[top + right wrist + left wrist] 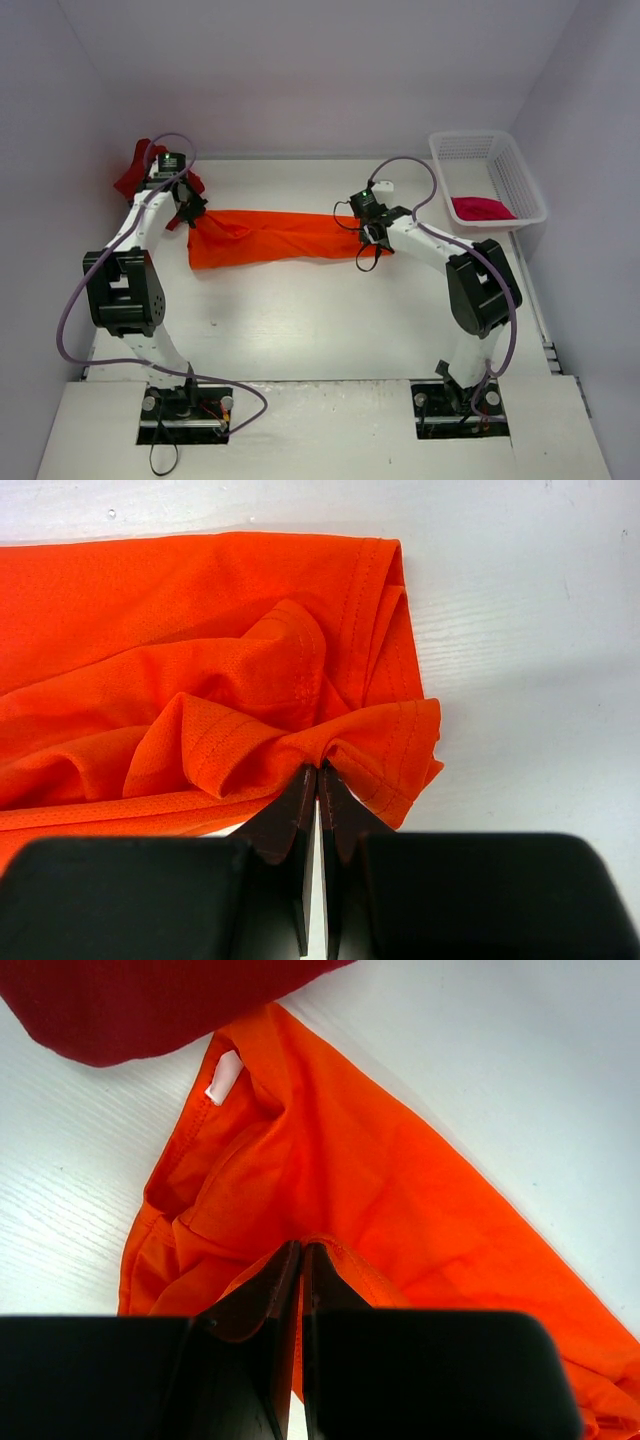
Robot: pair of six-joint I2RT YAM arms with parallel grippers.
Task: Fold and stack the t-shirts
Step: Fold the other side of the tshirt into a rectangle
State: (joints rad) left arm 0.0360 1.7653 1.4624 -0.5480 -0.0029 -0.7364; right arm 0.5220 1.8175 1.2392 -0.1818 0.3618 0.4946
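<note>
the white tabletop (300, 330) carries the work. the orange t-shirt (270, 238) is laid across the middle of it as a long band, gathered lengthwise rather than spread flat, and is stretched between the two arms, one end toward the left edge and the other right of centre. the white mesh basket (522, 185) is set at the far right corner, and the crimson-pink t-shirt (482, 208) is kept in it, bunched, well apart from the orange one; it is judged to be waiting its turn. the dark red t-shirt (135, 172) is heaped at the far left corner, at the left end of the orange one; whether the two cloths touch cannot be told. the left gripper (190, 213) is closed on the orange t-shirt at its collar end, with a fold of cloth pinched between the fingers in the left wrist view. the right gripper (368, 242) is likewise clamped on the opposite end, where a gathered pinch of stitched hem is drawn into the closed fingers. both ends are held, it is judged, so that the cloth can be pulled taut and laid flat before a fold is made. folding is judged to be at an early stage, with nothing stacked. a small white label (222, 1078) is seen at the collar, which marks that end as the neck.
</note>
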